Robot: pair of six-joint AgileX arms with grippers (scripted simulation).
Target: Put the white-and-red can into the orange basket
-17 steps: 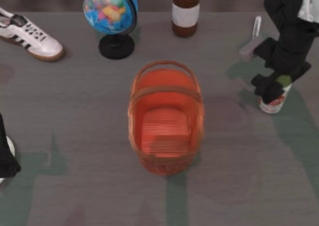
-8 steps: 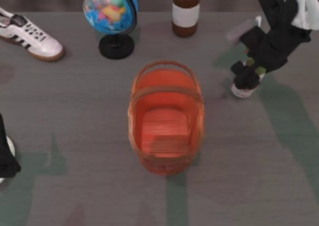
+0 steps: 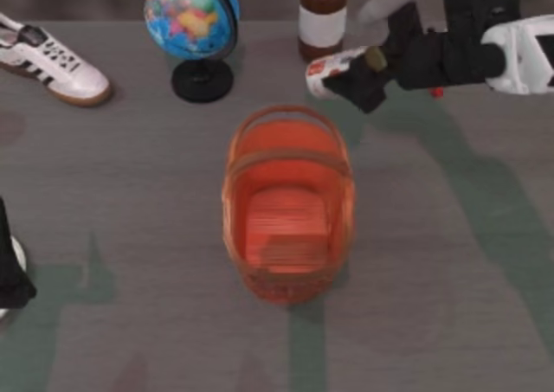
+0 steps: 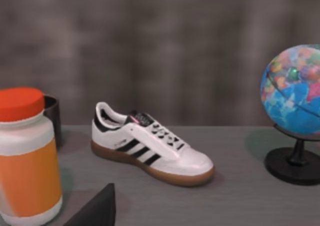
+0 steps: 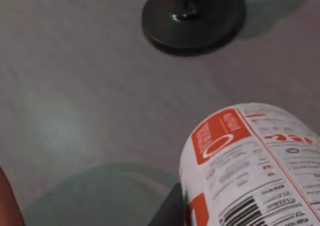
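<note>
The white-and-red can [image 3: 331, 68] hangs on its side above the table, just beyond the far right rim of the orange basket [image 3: 286, 228]. My right gripper [image 3: 362, 79] is shut on it, reaching in from the right. The right wrist view shows the can [image 5: 250, 166] close up, with one dark finger [image 5: 172, 211] against its label. The basket stands at the table's middle, its arched handle [image 3: 288, 112] across the far end, with nothing inside. My left gripper [image 3: 9, 279] is parked at the left edge, one finger [image 4: 95, 208] showing far to one side.
Along the far edge stand a globe [image 3: 190, 16] on a black base, a brown bottle [image 3: 323, 18] with a white label, and a white sneaker [image 3: 54, 59] at the far left. An orange-and-white jar [image 4: 25, 156] with a red lid sits beside the left gripper.
My right gripper has lifted the can off the table's right side, carried it left and toward the far edge, and turned it from upright to lying sideways. The left arm stayed still.
</note>
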